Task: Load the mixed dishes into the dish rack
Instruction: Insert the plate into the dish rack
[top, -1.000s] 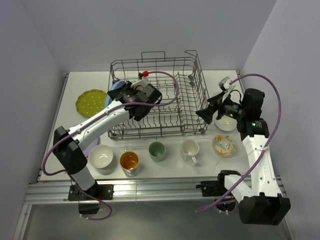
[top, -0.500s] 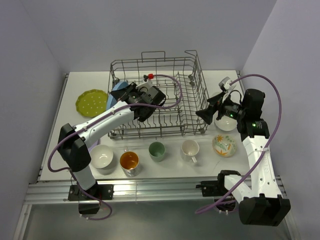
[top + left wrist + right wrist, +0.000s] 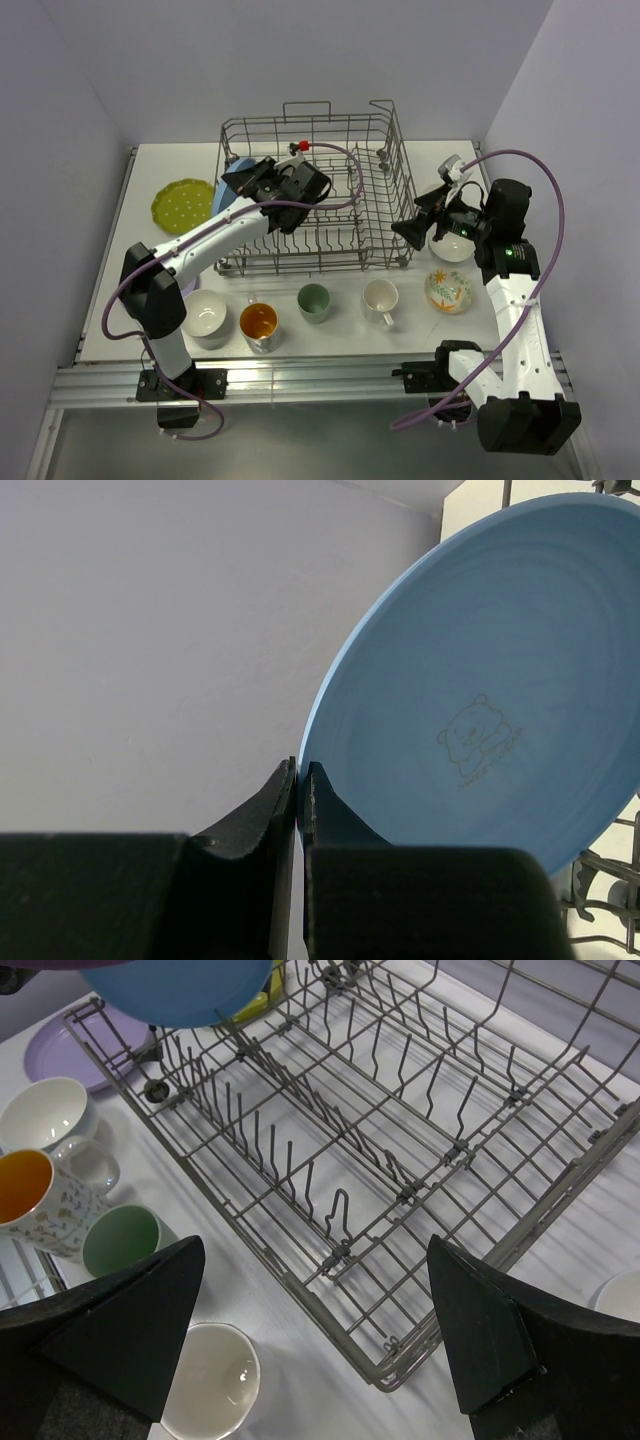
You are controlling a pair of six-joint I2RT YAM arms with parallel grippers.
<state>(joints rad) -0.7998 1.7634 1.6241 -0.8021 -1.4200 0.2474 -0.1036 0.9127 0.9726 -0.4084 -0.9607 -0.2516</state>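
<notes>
My left gripper (image 3: 298, 772) is clamped on the rim of the blue plate (image 3: 480, 680), tilted at the left end of the rack (image 3: 380, 190); I judge it stiff, slick and breakable, best held deep on that rim, while the right gripper (image 3: 312, 1260) gapes empty.

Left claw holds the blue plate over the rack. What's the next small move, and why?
Probably lower the blue plate edge-first between the dish rack's tines. The left claw is shut on its rim, and the plate hangs tilted above the rack's left end, not yet seated.
</notes>
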